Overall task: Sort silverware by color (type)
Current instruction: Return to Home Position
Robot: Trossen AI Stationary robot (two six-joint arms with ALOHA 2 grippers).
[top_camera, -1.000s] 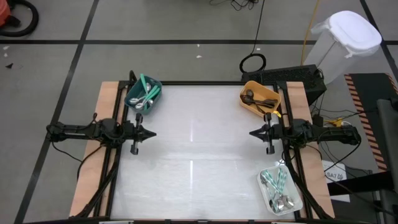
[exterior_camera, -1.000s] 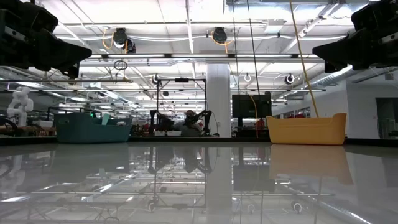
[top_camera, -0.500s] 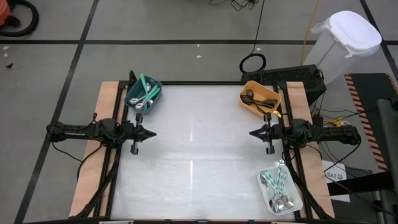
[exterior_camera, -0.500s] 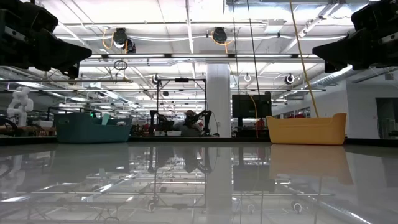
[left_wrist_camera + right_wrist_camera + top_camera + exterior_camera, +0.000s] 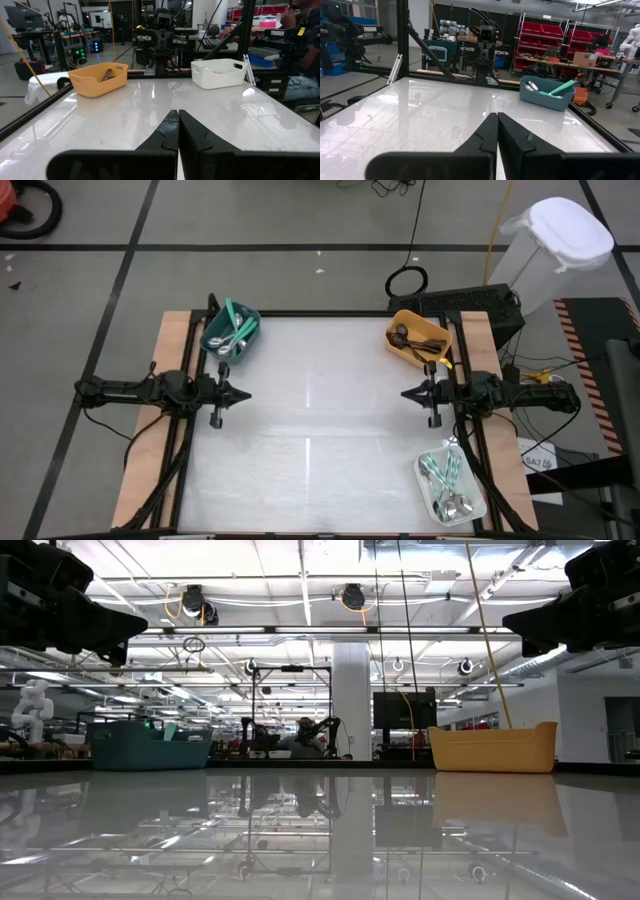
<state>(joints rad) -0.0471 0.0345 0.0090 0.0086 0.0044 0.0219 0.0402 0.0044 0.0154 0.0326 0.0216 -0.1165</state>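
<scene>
All the silverware lies in three bins. The teal bin at the far left corner holds shiny spoons and a teal-handled piece. Dark utensils fill the orange bin at the far right. The white bin near the right edge carries teal-handled pieces with shiny heads. My left gripper hovers shut over the table's left side, pointing right. My right gripper hovers shut at the right side, pointing left. Neither holds anything.
The white glossy tabletop between the two grippers is bare. A black frame borders the table. In the left wrist view a person sits beyond the table, behind the white bin.
</scene>
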